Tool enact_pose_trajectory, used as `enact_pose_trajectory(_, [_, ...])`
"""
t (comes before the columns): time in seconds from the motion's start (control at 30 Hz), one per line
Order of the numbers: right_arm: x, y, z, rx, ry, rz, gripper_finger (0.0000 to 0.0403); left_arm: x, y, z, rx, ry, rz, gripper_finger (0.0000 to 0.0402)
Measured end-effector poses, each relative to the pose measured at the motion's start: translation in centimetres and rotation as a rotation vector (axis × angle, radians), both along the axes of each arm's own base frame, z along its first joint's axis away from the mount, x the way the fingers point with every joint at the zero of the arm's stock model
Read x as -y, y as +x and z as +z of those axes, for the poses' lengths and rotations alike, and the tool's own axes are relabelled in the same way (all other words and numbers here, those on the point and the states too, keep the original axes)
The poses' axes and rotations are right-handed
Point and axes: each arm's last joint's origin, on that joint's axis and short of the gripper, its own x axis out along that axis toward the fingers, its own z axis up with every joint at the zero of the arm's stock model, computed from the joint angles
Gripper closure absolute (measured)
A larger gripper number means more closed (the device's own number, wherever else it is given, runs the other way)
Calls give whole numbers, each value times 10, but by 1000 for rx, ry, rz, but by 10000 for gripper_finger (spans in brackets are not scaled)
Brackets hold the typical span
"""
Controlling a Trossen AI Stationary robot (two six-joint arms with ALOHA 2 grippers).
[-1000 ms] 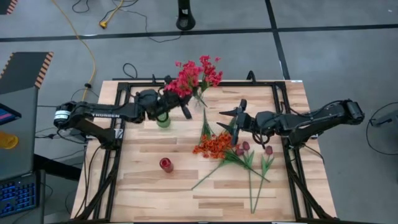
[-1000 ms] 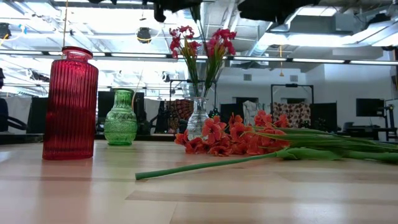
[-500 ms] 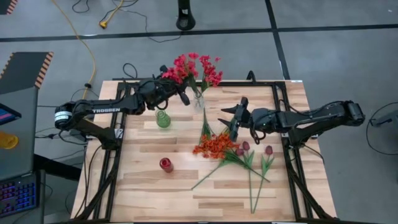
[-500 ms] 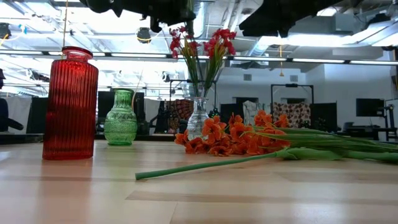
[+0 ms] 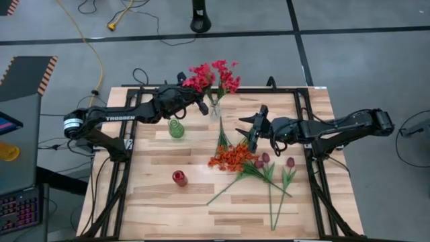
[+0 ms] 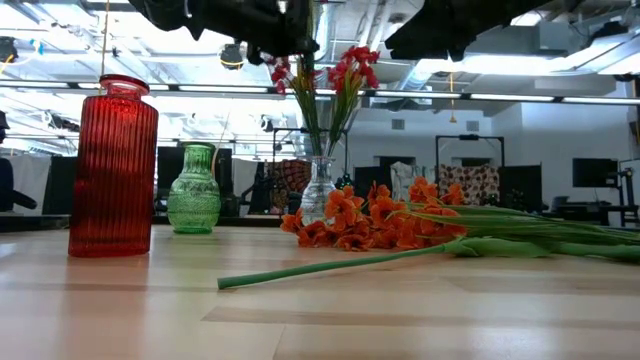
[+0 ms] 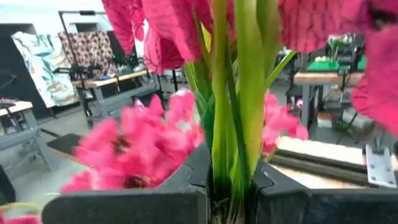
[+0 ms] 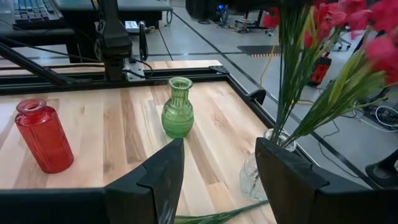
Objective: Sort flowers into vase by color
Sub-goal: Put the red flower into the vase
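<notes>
Pink-red flowers (image 5: 211,75) stand in a clear vase (image 5: 214,110) at the table's far middle, with their stems (image 6: 320,135) running down into its neck. My left gripper (image 5: 201,105) is level beside the vase top and shut on green stems just under the blossoms (image 7: 155,134). My right gripper (image 5: 250,129) hovers open to the vase's right, above the table, with nothing between its fingers (image 8: 214,180). Orange flowers (image 5: 230,156) and dark red tulips (image 5: 263,160) lie flat on the table's middle. My left gripper pinches a small bunch of green stems (image 7: 231,163) between its two fingers, just below the pink-red blossoms. The fingers come level from the table's left and lie across the upright stems. The stems run down toward the clear vase's neck (image 6: 318,160).
A green vase (image 5: 176,128) stands left of the clear one. A red vase (image 5: 179,177) stands nearer the front. The loose stems (image 6: 330,266) trail toward the near right. Bare wood lies along the table's left and near edge.
My left gripper has swung from above the green vase toward the table's far edge and sunk a little. It stays shut on the pink-red stems. The blossoms have shifted with it, while the stems' lower ends stay at the clear vase.
</notes>
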Motion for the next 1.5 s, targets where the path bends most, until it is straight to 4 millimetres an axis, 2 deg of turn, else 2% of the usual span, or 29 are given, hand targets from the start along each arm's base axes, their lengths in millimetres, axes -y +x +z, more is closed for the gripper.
enact_pose_trajectory(0.23, [0,0,0,-3,1,0,177,-3,9,-15,-49,-17,3,384])
enact_pose_trajectory(0.53, [0,0,0,-3,1,0,177,-6,12,-23,-86,-28,15,378])
enact_pose_trajectory(0.67, [0,0,0,-4,1,0,177,-7,12,-24,-91,-25,16,350])
enact_pose_trajectory(1.17, [0,0,0,-4,0,0,177,-9,11,-27,-100,-71,68,203])
enact_pose_trajectory(1.3, [0,0,0,-1,1,1,177,-7,9,-30,-129,-111,67,184])
enact_pose_trajectory(1.5, [0,0,0,0,1,1,177,-3,2,-26,-144,-163,53,180])
